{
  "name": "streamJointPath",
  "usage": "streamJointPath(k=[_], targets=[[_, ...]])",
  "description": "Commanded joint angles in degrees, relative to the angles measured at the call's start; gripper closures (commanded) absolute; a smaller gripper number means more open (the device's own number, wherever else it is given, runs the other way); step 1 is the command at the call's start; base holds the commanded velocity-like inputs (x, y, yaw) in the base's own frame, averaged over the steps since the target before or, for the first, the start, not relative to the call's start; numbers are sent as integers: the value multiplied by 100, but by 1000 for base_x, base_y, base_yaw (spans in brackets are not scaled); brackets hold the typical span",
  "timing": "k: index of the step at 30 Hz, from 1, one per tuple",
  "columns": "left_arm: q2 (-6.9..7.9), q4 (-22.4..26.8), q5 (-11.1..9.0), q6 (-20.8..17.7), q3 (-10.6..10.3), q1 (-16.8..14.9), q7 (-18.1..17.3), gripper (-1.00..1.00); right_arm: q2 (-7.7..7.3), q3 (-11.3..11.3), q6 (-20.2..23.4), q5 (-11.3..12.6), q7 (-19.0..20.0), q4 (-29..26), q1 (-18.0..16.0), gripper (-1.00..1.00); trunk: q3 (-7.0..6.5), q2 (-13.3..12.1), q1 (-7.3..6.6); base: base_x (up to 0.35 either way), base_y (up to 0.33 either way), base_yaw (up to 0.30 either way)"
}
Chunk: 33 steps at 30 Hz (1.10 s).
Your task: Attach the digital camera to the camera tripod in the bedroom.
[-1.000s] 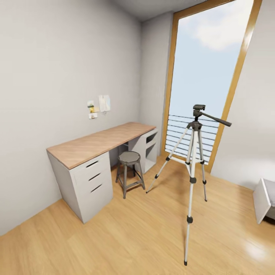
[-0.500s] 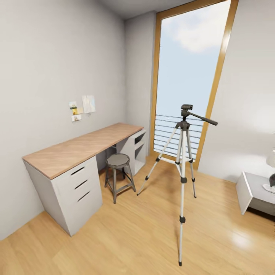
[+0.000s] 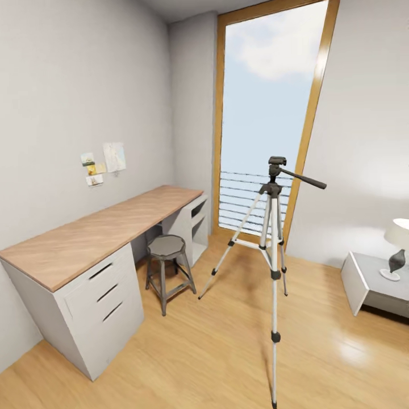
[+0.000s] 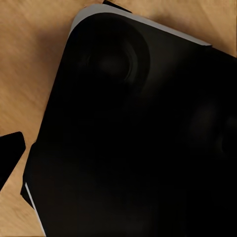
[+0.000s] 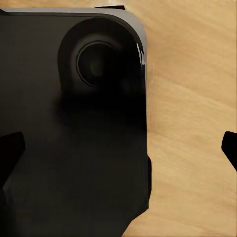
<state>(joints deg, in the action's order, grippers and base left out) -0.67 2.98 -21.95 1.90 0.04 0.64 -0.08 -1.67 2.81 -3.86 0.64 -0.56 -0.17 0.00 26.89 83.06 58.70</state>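
The camera tripod (image 3: 272, 250) stands on the wood floor (image 3: 216, 352) at about 1 o'clock in the head view, before the tall window (image 3: 264, 108), with the stool (image 3: 166, 250) and table (image 3: 85, 238) off at about 11 o'clock. Both wrist views look down past the robot's dark base onto floor. The right jaws seem parted and empty; I cannot tell about the left. The step appears to be a search, so a slow scan toward the nightstand (image 3: 372, 281) seems wise.
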Motion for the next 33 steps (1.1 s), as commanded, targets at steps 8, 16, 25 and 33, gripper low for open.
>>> streamJointPath(k=[8, 16, 25, 33], targets=[[-9, 9, -13, 4, -22, 4, -1, -100, 0, 26, -18, 10, -6, -1, 0, -100, 4, 2, 3, 246, 238, -29], [-12, 9, -4, 4, -29, 5, -1, -100, 0, 26, -18, 14, -6, -1, 0, -100, 4, 2, 3, 246, 238, -166], [-12, 9, -3, 4, -31, 3, -1, -100, 0, 26, -18, 15, -6, -1, 0, -100, 4, 2, 3, 246, 238, -234], [-12, 9, -2, 4, -27, 1, -1, -100, 0, 26, -18, 15, -6, -1, 0, -100, 4, 2, 3, 59, 57, -246]])
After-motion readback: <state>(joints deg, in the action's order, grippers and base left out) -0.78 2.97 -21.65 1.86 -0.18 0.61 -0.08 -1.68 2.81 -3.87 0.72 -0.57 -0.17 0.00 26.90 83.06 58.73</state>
